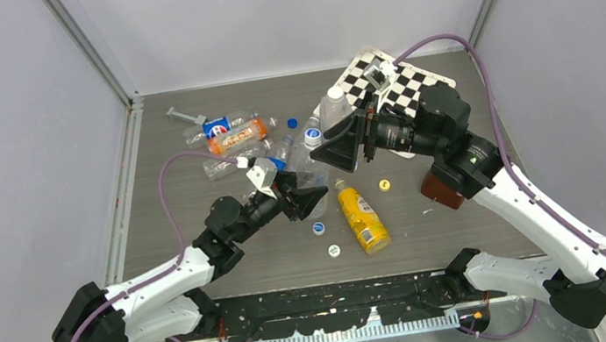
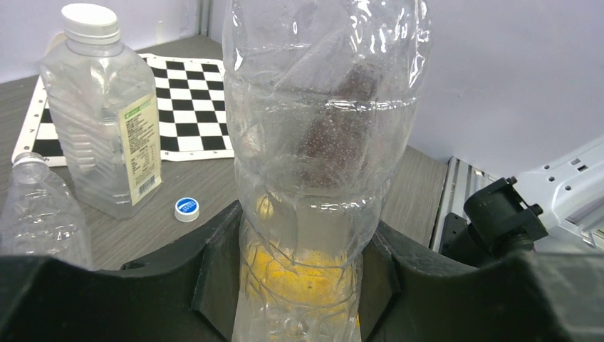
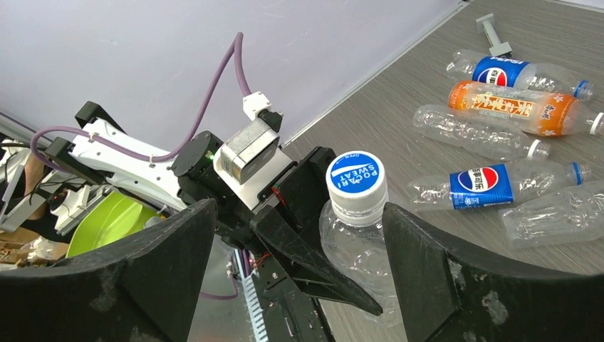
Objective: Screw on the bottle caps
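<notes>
My left gripper (image 2: pixel 299 285) is shut on the lower body of a slim clear bottle (image 2: pixel 324 142) and holds it upright above the table. A blue-and-white cap (image 3: pixel 356 178) sits on that bottle's neck. My right gripper (image 3: pixel 298 214) is open around the cap. The cap stands close to the right finger (image 3: pixel 427 271) and far from the left one. From above, the left gripper (image 1: pixel 298 194), the capped bottle (image 1: pixel 313 137) and the right gripper (image 1: pixel 340 144) meet at mid-table. A wider labelled bottle (image 2: pixel 107 121) with a white cap stands behind them.
Loose caps lie on the table: blue-and-white (image 1: pixel 318 228), white (image 1: pixel 334 251), yellow (image 1: pixel 384 185), blue (image 1: pixel 291 123). A yellow bottle (image 1: pixel 361 216) lies near the front. Pepsi (image 3: pixel 491 71), orange (image 3: pixel 513 107) and clear bottles lie at the back left. A checkerboard (image 1: pixel 398 79) lies at the back right, a brown object (image 1: pixel 441 191) beside it.
</notes>
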